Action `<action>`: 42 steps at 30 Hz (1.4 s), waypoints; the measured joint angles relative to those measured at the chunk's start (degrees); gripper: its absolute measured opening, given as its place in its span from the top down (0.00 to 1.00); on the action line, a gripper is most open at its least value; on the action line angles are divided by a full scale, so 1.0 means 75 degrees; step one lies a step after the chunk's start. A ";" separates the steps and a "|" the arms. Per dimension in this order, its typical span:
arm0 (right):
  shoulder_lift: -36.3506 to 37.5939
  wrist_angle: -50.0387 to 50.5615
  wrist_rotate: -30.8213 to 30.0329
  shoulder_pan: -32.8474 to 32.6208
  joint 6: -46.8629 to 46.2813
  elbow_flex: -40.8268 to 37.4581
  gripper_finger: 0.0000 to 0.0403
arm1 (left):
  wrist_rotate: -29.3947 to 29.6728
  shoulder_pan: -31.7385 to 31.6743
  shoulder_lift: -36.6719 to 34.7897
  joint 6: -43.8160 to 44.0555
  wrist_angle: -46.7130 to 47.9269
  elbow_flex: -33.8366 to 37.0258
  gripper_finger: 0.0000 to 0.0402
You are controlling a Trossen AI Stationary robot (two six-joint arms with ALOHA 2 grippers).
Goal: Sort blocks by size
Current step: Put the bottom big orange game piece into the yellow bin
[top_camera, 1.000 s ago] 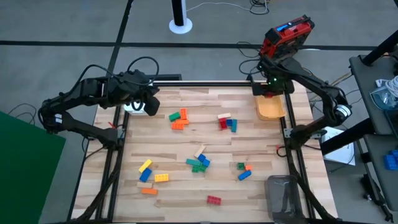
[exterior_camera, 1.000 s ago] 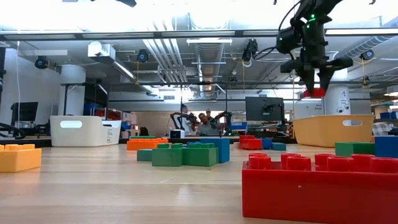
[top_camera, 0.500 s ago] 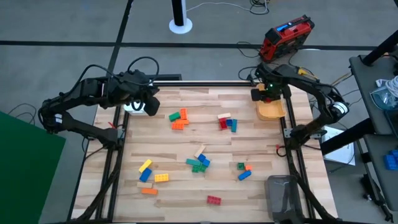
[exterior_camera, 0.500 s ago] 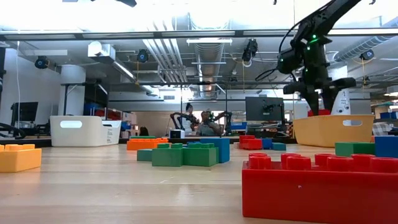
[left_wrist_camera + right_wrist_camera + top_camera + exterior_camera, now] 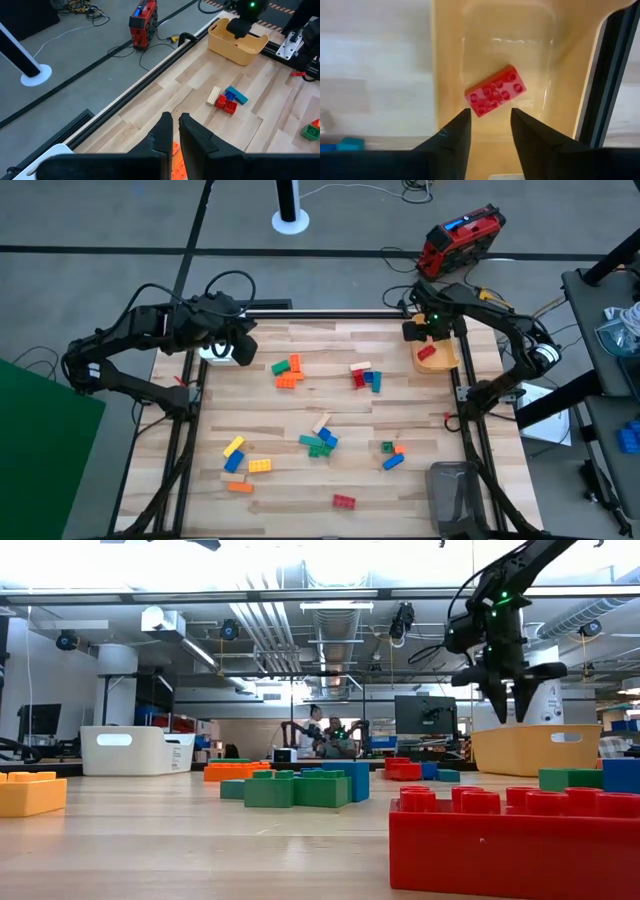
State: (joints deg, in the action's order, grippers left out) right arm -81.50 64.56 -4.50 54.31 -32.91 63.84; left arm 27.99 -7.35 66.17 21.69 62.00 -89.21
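Right gripper (image 5: pixel 487 122) is hovering over the yellow bin (image 5: pixel 437 360) at the desk's (image 5: pixel 300 420) far right corner, jaws released and empty. A red block (image 5: pixel 495 91) is lying loose and tilted on the bin floor, right under the jaws. Left gripper (image 5: pixel 175 131) is sitting over the far left corner beside the white bin (image 5: pixel 214 352), jaws nearly clenched, holding nothing. Remaining blocks are scattered across the desk: an orange/green cluster (image 5: pixel 288 371) far left of centre, a red/blue/beige cluster (image 5: pixel 364 375) far centre, a green/blue/beige group (image 5: pixel 319 438) mid-desk, yellow and blue ones (image 5: pixel 240 456) near left, one red (image 5: pixel 344 501) at the near edge. Grey bin (image 5: pixel 455 495) is sitting at the near right corner.
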 joint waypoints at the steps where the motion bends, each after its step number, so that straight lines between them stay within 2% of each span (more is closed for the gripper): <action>1: 0.0038 0.0009 0.0004 -0.0040 0.0001 0.0075 0.71 | -0.0002 0.0000 0.0000 0.0000 0.0002 0.0000 0.97; 6: 0.0380 0.0009 0.0383 -0.0425 -0.0008 0.0570 0.83 | -0.0148 0.0000 0.0015 0.0003 0.0003 -0.0003 0.97; 13: 0.1098 -0.0249 0.0390 -0.1398 -0.0135 0.1252 0.96 | -0.0227 0.0003 0.0193 -0.0071 0.0011 -0.0003 0.97; 17: 0.1442 -0.0541 0.0123 -0.1966 -0.0297 0.1551 0.97 | -0.0227 0.0000 0.0397 -0.0702 0.0014 -0.0003 0.97; 21: 0.1615 -0.0533 -0.0153 -0.2334 -0.0415 0.1859 0.97 | -0.0309 0.0000 0.0647 -0.0831 0.0023 -0.0003 0.97; 24: 0.1667 -0.0540 -0.0218 -0.2496 -0.0413 0.2010 0.97 | -0.0924 -0.0006 0.0840 -0.1340 0.0064 0.0002 0.97; 28: 0.1674 -0.0529 -0.0215 -0.2515 -0.0285 0.2056 0.97 | -0.2344 0.0003 0.1018 -0.2370 0.0057 0.0297 0.97; 32: 0.1665 -0.0531 -0.0229 -0.2510 -0.0095 0.2056 0.97 | -0.3438 -0.0009 0.1060 -0.3264 -0.0106 0.1105 1.00; 35: 0.1659 -0.0529 -0.0229 -0.2513 -0.0065 0.2053 0.97 | -0.3648 -0.0072 0.1010 -0.3480 -0.0703 0.2183 1.00; 42: 0.1659 -0.0529 -0.0227 -0.2510 -0.0008 0.2050 0.97 | -0.3664 -0.0273 0.1127 -0.3753 -0.3637 0.4727 1.00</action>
State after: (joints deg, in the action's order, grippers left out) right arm -69.06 60.60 -6.20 35.48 -32.97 79.22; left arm 0.51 -9.40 74.63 -6.45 34.72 -53.76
